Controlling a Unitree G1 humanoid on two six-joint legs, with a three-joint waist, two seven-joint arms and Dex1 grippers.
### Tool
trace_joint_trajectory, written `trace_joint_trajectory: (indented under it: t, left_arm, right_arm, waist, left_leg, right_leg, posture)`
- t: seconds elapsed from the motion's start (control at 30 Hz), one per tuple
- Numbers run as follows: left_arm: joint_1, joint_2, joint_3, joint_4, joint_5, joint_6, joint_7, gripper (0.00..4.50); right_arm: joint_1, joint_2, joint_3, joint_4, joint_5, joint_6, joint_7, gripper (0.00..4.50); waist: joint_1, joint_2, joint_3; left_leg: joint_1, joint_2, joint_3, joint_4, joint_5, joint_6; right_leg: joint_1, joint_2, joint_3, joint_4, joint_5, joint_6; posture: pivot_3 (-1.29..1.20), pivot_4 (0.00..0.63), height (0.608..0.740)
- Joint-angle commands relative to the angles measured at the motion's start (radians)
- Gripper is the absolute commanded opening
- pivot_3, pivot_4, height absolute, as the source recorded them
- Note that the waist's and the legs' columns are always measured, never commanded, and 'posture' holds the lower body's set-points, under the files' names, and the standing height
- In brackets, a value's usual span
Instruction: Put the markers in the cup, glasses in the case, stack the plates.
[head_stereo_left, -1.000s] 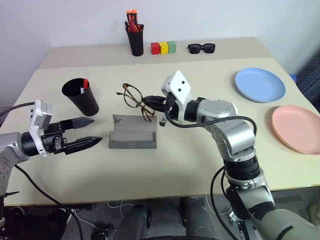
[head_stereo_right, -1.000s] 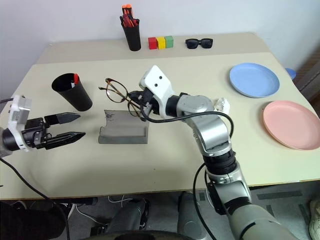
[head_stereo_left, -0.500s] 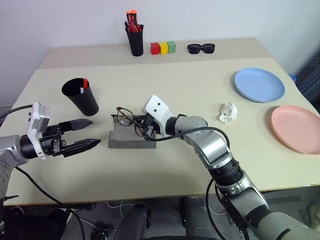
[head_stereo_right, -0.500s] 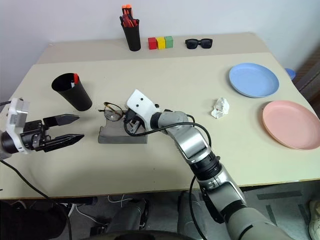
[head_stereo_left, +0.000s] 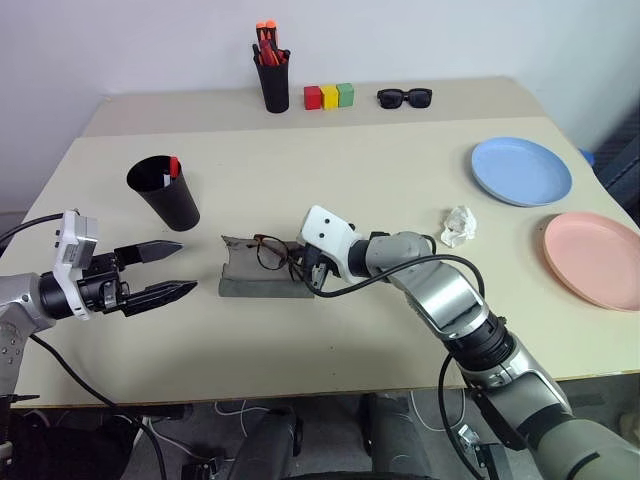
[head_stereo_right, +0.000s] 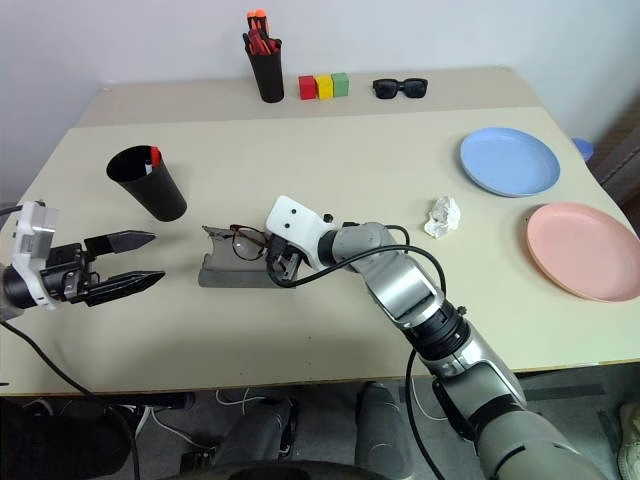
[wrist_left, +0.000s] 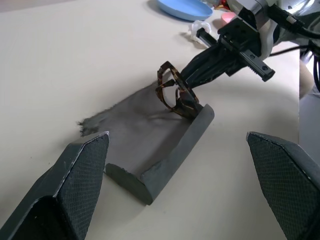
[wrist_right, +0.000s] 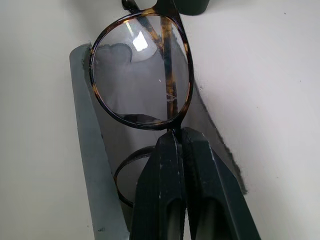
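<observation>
Our right claw stays clamped on the glasses, now lowered from above the surface into the open case; release looks next. Our left claw waits spread beside it. Plates remain unstacked.

Silver-grey metal arm segments with black joint rings, black cables looping alongside. White angular camera housing with small dark screw holes on each wrist. Right gripper: two slim black fingers, smooth and tapered. Left gripper: two pointed black fingers, inner faces covered in a fine diamond-textured pad.
</observation>
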Motion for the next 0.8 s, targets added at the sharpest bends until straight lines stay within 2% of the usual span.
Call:
trace_joint_trajectory:
  t: [0.03,0.13,0.2,0.27,0.47,0.8]
  left_arm:
    - [-0.015,-0.001,0.004,0.021,0.015,-0.040,-0.013,4.50]
    - [-0.019,-0.002,0.002,0.034,0.021,-0.052,-0.019,4.50]
    - [-0.020,-0.003,0.002,0.039,0.024,-0.057,-0.022,4.50]
    - [-0.019,-0.001,0.004,0.049,0.026,-0.063,-0.027,4.50]
    - [-0.017,-0.003,0.001,0.063,0.034,-0.078,-0.035,4.50]
    - [-0.077,-0.038,-0.021,0.070,0.051,-0.100,0.016,4.50]
  right_arm:
    - [0.002,0.041,-0.020,0.026,0.014,0.042,-0.027,0.04]
    - [0.002,0.087,-0.038,0.036,0.037,0.051,-0.034,0.04]
    - [0.003,0.102,-0.044,0.036,0.047,0.056,-0.038,0.60]
    - [0.005,0.110,-0.051,0.030,0.059,0.068,-0.040,1.37]
    - [-0.005,0.108,-0.066,0.033,0.049,0.046,-0.071,4.43]
    - [-0.002,0.147,-0.173,-0.003,0.125,-0.009,-0.081,4.43]
  waist:
    - [-0.001,0.000,0.000]
    - [-0.002,0.000,0.000]
    - [-0.003,0.000,0.000]
    - [-0.002,0.000,0.000]
    - [-0.004,0.000,0.000]
    - [-0.004,0.000,0.000]
  left_leg:
    - [0.000,0.000,0.000,0.000,0.000,0.000]
    - [0.000,0.001,0.000,0.000,0.000,0.000]
    - [0.000,0.001,0.000,0.000,0.000,0.000]
    - [-0.001,0.001,0.000,0.000,0.000,0.000]
    - [-0.001,0.001,0.000,0.000,0.000,0.000]
    - [-0.001,0.001,0.000,0.000,0.000,0.000]
  right_leg:
    - [0.000,0.000,0.000,0.000,0.000,0.000]
    - [0.000,0.001,0.000,0.000,0.000,0.000]
    - [-0.001,0.001,0.000,0.000,0.000,0.000]
    - [-0.001,0.001,0.000,0.000,0.000,0.000]
    - [-0.001,0.001,0.000,0.000,0.000,0.000]
    - [-0.002,0.001,0.000,0.000,0.000,-0.001]
  posture:
    - [0.00,0.150,0.740]
    - [0.00,0.150,0.740]
    - [0.00,0.150,0.740]
    - [0.00,0.150,0.740]
    - [0.00,0.150,0.740]
    - [0.00,0.150,0.740]
